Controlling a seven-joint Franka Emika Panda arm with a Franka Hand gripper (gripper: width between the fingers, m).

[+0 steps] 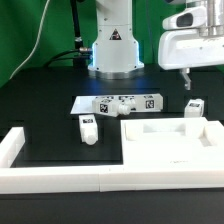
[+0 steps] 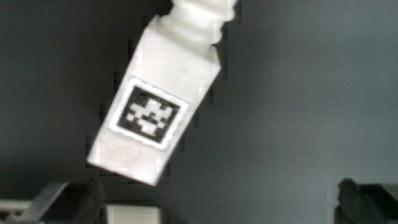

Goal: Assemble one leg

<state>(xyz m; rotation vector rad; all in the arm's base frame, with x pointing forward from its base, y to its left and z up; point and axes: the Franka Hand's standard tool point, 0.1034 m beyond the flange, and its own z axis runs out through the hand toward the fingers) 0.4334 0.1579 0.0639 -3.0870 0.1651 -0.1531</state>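
A leg (image 1: 193, 106), a small white post with a square tag, lies on the black table at the exterior view's right, just behind the large white panel (image 1: 165, 138). My gripper (image 1: 185, 80) hangs above it, a little to the exterior view's right, and touches nothing. In the wrist view the same leg (image 2: 160, 105) lies between and beyond the two dark fingertips (image 2: 54, 200), with its tag facing the camera. The gripper (image 2: 214, 205) is open and empty. A second leg (image 1: 88, 127) lies further to the exterior view's left.
The marker board (image 1: 120, 102) lies flat behind the legs, in front of the robot base (image 1: 113, 50). Long white border rails (image 1: 100, 178) run along the front and the exterior view's left. A white edge (image 2: 139, 212) shows by one fingertip.
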